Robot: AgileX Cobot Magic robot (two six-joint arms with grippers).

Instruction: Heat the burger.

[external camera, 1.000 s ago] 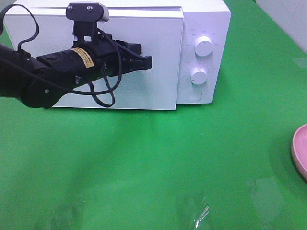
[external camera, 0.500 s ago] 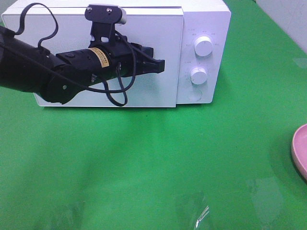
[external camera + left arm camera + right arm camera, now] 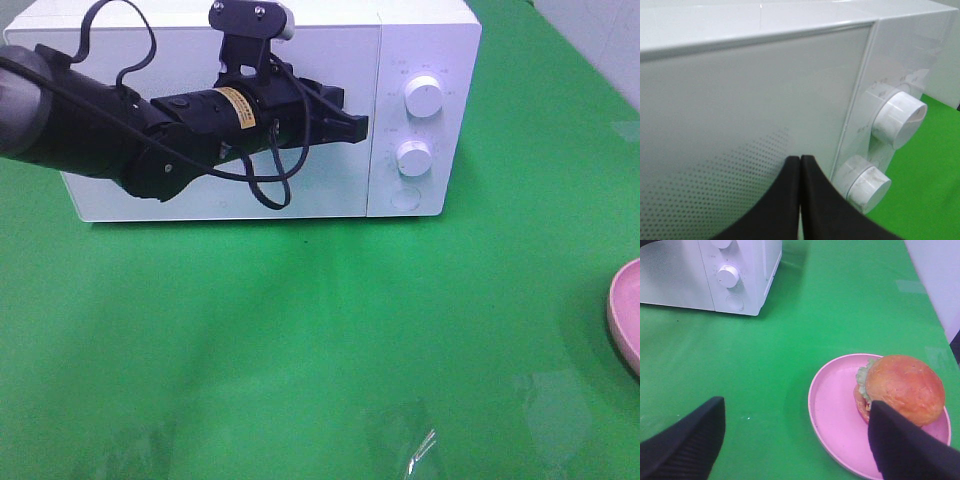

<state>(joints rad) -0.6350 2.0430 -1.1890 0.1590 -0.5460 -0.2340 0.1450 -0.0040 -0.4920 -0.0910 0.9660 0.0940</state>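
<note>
Two hands, one burger, microwave door shut.

My left hand (image 3: 352,128) is clenched on nothing, right at the microwave (image 3: 425,40) door; my right hand (image 3: 795,440) hangs spread wide over the burger (image 3: 900,389), which sits on the pink plate (image 3: 832,415) on the green bench (image 3: 300,330). Glossy golden bun, frilly lettuce. Probably light, soft and squashy, so I'd take it gently by the bun's sides.

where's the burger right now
The burger sits on the pink plate, off to the right of the microwave on the green table; only the right wrist view shows it, between the open right gripper's fingers.
</note>
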